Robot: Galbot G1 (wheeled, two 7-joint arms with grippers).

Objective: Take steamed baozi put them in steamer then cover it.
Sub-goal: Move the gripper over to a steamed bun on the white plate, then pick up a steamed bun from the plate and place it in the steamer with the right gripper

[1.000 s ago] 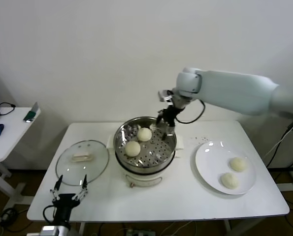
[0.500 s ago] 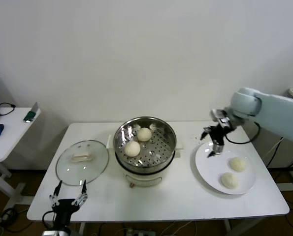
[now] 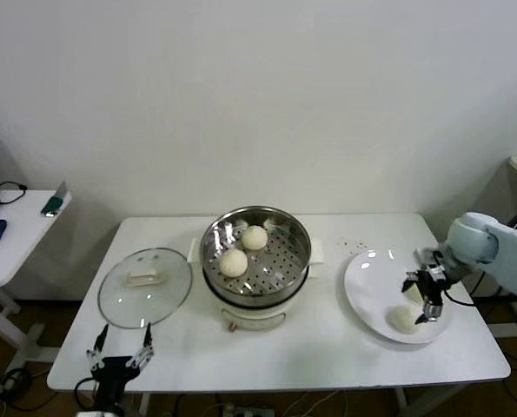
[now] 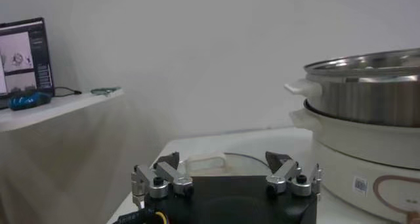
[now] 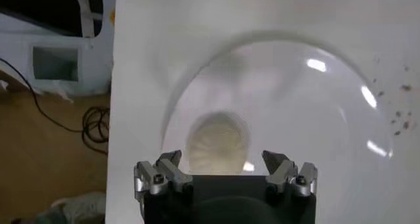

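Note:
The steamer (image 3: 256, 276) stands mid-table, uncovered, with two steamed baozi (image 3: 234, 261) (image 3: 255, 237) on its perforated tray. Its side also shows at the right of the left wrist view (image 4: 367, 81). On the white plate (image 3: 367, 287) to the right lies another baozi (image 3: 405, 321); a further one is mostly hidden behind my right gripper (image 3: 420, 301). That gripper hangs open low over the plate. In the right wrist view a baozi (image 5: 218, 143) lies just ahead of the open right gripper (image 5: 223, 161), apart from both fingers. My left gripper (image 3: 119, 356) waits open at the table's front left corner (image 4: 223, 161), holding nothing.
The glass lid (image 3: 145, 276) lies flat on the table left of the steamer, just beyond the left gripper (image 4: 216, 161). A small side table (image 3: 15, 239) with a few items stands off to the left. The plate (image 5: 295, 100) sits close to the table's right edge.
My right arm swung from above the steamer rightwards and came down over the plate, gripper open throughout. The left gripper and the baozi have stayed put.

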